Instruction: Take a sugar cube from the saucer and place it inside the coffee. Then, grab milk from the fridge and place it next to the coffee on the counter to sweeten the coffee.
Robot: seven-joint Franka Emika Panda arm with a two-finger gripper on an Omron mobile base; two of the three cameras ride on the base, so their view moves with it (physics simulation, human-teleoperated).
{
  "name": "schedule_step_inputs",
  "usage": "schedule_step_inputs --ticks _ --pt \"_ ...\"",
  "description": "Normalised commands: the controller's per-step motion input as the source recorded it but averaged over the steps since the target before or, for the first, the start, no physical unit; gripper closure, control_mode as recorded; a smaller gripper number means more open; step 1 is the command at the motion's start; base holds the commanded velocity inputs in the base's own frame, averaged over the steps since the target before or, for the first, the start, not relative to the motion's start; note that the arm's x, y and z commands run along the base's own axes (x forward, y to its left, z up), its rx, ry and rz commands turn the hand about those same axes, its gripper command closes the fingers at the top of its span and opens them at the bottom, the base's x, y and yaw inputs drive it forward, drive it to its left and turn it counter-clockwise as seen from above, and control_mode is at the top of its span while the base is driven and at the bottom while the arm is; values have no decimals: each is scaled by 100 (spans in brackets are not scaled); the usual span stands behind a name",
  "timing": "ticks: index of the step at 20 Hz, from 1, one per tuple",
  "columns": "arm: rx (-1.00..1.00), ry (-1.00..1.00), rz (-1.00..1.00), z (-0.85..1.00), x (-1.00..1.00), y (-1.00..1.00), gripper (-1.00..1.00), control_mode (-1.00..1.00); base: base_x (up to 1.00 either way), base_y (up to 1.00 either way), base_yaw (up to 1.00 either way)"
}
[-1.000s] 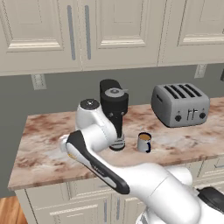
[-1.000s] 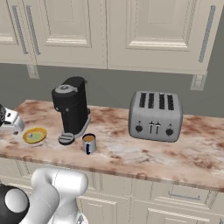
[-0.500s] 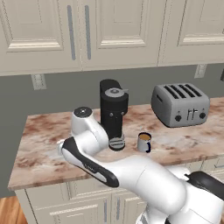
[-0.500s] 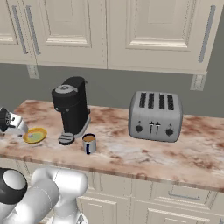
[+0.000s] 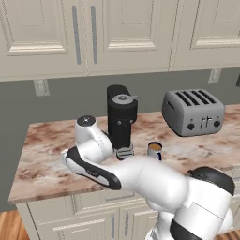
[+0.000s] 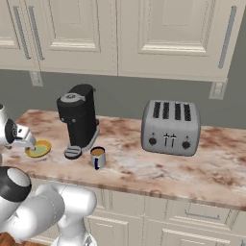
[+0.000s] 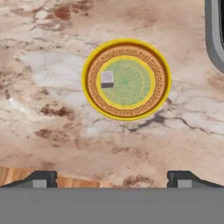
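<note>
While hanging above the counter [image 7: 52, 113] with jaws spread wide and nothing between them, gripper [image 7: 112, 179] looks straight down on the saucer [image 7: 94, 94]. On the saucer's pale centre, toward one side, lies a small white sugar cube [image 7: 107, 78]. From the right base view, saucer [image 6: 44, 151] sits at the counter's left end, beside the black coffee machine [image 6: 78, 120]. Just in front of that machine stands the coffee [image 6: 98, 157], brown liquid inside. Further right, well apart, a silver toaster [image 6: 170, 127].
</note>
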Motion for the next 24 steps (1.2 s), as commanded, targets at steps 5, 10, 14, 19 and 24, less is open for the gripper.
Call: schedule_step_inputs --ticks 5,10,14,19,24 --pt "0 0 0 -16 25 0 -100 -100 0 0 0" --pt "0 0 0 -15 19 0 -100 -100 0 0 0" --pt "0 0 0 -19 19 0 -100 -100 0 0 0" --pt "0 0 0 -19 10 0 -100 -100 0 0 0" --pt "0 0 0 -14 9 0 -100 -100 0 0 0"
